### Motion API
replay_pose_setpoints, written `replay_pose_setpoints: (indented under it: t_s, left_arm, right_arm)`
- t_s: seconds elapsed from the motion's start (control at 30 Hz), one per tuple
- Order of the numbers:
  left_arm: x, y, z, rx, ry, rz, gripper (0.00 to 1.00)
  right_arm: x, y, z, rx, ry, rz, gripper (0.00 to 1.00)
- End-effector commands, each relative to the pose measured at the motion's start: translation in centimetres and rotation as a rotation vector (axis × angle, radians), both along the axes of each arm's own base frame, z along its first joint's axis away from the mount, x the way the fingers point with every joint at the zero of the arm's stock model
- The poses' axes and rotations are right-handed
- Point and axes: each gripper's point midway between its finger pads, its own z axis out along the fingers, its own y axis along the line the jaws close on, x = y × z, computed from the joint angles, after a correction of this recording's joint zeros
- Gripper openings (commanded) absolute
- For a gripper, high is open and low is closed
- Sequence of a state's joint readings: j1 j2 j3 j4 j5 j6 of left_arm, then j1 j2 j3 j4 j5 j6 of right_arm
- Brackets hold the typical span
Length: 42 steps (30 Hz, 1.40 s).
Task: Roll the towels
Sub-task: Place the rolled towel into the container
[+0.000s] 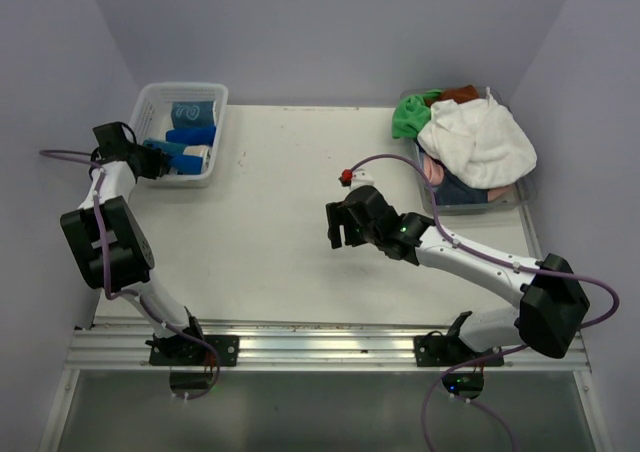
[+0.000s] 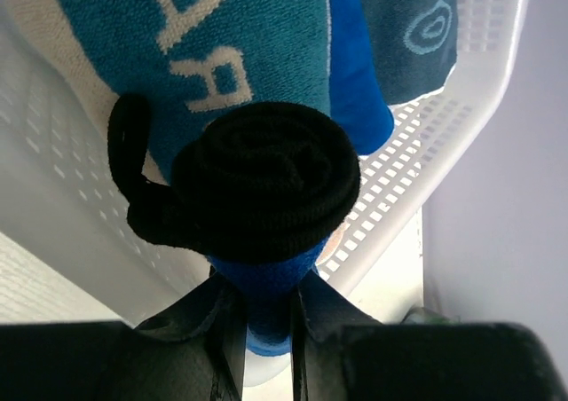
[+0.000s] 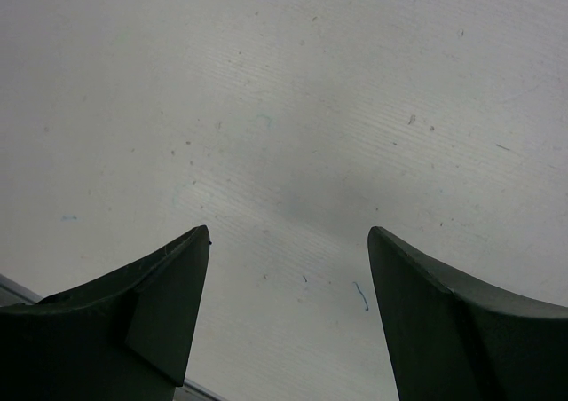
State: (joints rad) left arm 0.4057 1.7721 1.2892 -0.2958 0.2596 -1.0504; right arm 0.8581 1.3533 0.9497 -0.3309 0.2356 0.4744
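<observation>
Left arm (image 1: 105,242): we see it reach into the white basket (image 1: 215,97).
Left fingers (image 2: 213,330): pinching the blue towel (image 2: 266,303), under a black roll (image 2: 266,179).
Right arm (image 1: 470,257): low over the counter (image 3: 293,108).
Right fingers (image 3: 160,312): spread wide.
Towel pile (image 1: 480,142): far right.

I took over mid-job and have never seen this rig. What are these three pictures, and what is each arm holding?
Two robot arms are bolted at the near edge of a white table. The wide picture is from a camera above and behind them; the other two are from cameras on each wrist. The left claw reaches into the white plastic mesh basket, pinched on a royal blue towel with a black rolled cloth right in front of it, beside a rolled teal-and-beige lettered towel. The right claw hangs open over the table, holding nothing. Loose white, green and pink towels are heaped in the clear plastic bin at the right.
</observation>
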Motion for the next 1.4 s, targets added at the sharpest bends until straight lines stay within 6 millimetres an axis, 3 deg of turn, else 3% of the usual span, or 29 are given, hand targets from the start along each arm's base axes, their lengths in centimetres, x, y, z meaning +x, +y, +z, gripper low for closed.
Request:
replay_pose_setpoints:
  t_s: [0.0, 0.17, 0.37, 0.4, 0.53, 0.73, 0.83, 0.87, 1.03, 1.2, 1.27, 1.37]
  left_arm:
    - [-0.8, 0.5, -0.4, 0.018, 0.037, 0.000, 0.24]
    - [-1.3, 0.6, -1.0, 0.024, 0.068, 0.006, 0.28]
    - [-1.5, 0.9, -0.6, 0.039, 0.095, 0.010, 0.56]
    - [-1.5, 1.1, -0.5, 0.043, 0.096, 0.011, 0.57]
    - [-1.6, 1.3, 0.7, 0.062, 0.080, 0.018, 0.61]
    - [-0.7, 2.0, 4.1, 0.093, 0.019, 0.007, 0.62]
    - [-1.0, 1.9, 4.9, 0.095, 0.026, 0.004, 0.63]
    - [-1.3, 1.8, 5.0, 0.092, 0.034, 0.005, 0.69]
    - [-2.5, 1.9, 5.3, 0.093, 0.064, 0.022, 0.71]
    - [-3.8, 1.5, 7.0, 0.111, -0.001, 0.017, 0.70]
    - [-2.7, 1.2, 9.4, 0.152, -0.137, -0.023, 0.70]
    - [-2.1, 0.5, 9.3, 0.147, -0.154, -0.081, 0.69]
  right_arm:
    - [0.6, 0.9, 1.8, 0.057, -0.029, -0.007, 0.76]
    - [0.6, 0.9, 1.8, 0.058, -0.027, -0.006, 0.76]
    - [0.5, 0.9, 1.7, 0.059, -0.023, -0.006, 0.76]
    - [0.5, 0.9, 1.7, 0.060, -0.023, -0.005, 0.76]
    - [0.4, 0.8, 1.9, 0.063, -0.027, -0.006, 0.76]
    - [0.4, 0.8, 1.8, 0.058, -0.025, -0.002, 0.76]
    - [0.4, 0.8, 1.8, 0.058, -0.027, -0.003, 0.76]
    - [0.5, 0.9, 1.9, 0.062, -0.029, -0.004, 0.76]
    - [0.5, 0.9, 1.9, 0.063, -0.031, -0.003, 0.76]
    - [0.5, 0.8, 1.9, 0.062, -0.032, -0.004, 0.76]
    - [0.5, 0.8, 1.9, 0.065, -0.033, -0.005, 0.76]
    - [0.4, 1.1, 1.9, 0.076, -0.029, 0.002, 0.76]
